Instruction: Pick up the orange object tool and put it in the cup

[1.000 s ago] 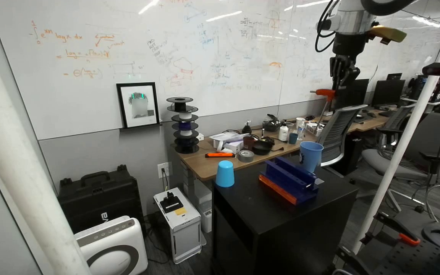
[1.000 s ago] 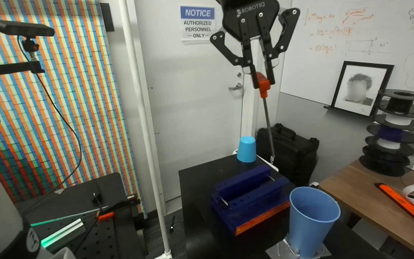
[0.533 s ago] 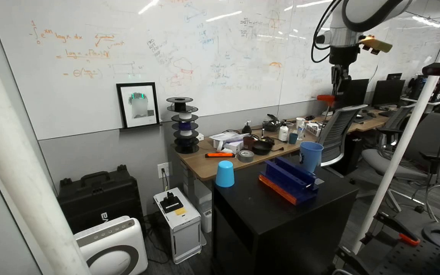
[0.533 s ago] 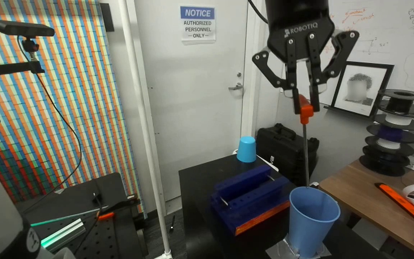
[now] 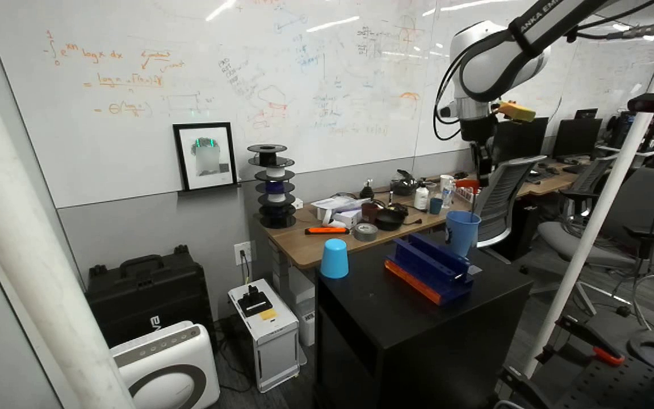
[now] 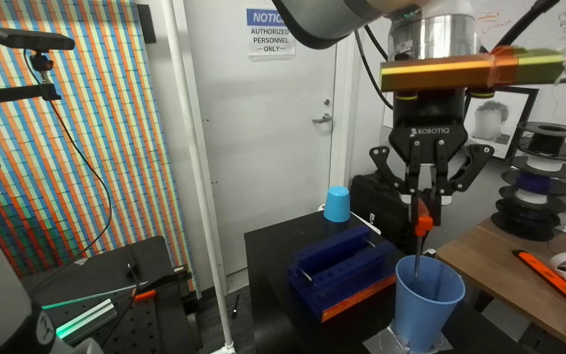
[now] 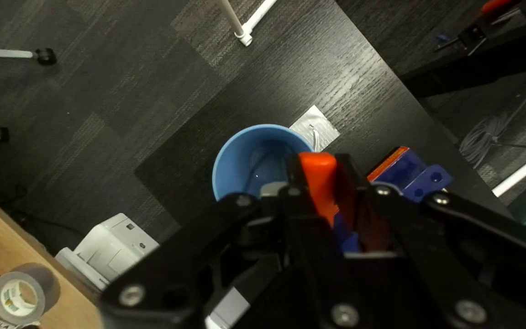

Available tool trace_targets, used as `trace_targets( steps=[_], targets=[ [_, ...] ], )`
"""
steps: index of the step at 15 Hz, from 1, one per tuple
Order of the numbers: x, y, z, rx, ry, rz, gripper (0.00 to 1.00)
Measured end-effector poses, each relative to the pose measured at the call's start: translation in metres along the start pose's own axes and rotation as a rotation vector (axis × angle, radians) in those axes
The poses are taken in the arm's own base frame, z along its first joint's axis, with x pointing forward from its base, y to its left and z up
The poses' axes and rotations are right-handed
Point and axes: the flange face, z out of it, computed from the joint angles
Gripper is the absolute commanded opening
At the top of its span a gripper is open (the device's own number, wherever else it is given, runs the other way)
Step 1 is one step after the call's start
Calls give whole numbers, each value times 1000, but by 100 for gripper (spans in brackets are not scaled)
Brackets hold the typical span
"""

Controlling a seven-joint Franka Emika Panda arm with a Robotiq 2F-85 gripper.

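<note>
Fingers pinching orange tool by the handle, shaft pointing down below them, lower end inside mouth of upright blue cup. Dark blue block lower than fingers, near cup.

In an exterior view, the gripper is lower and farther right than before. The orange tool is lower too, its rod now in the blue cup.

Spools stand stacked; a framed picture rests nearby.
</note>
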Motion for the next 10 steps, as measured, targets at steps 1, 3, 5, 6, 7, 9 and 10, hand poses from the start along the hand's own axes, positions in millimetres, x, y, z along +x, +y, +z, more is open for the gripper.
trace_targets(
  steps=[1, 3, 5, 6, 7, 9, 10],
  targets=[
    [5, 2, 9, 12, -13, -2, 47],
    [10, 4, 20, 32, -29, -1, 53],
    [8, 6, 12, 59, -22, 22, 69],
    [5, 6, 2, 71, -7, 40, 77],
    [-1, 4, -11, 90, 17, 68, 84],
    [-17, -4, -42, 139, 70, 150, 99],
    [-26, -12, -60, 170, 96, 193, 100]
  ],
)
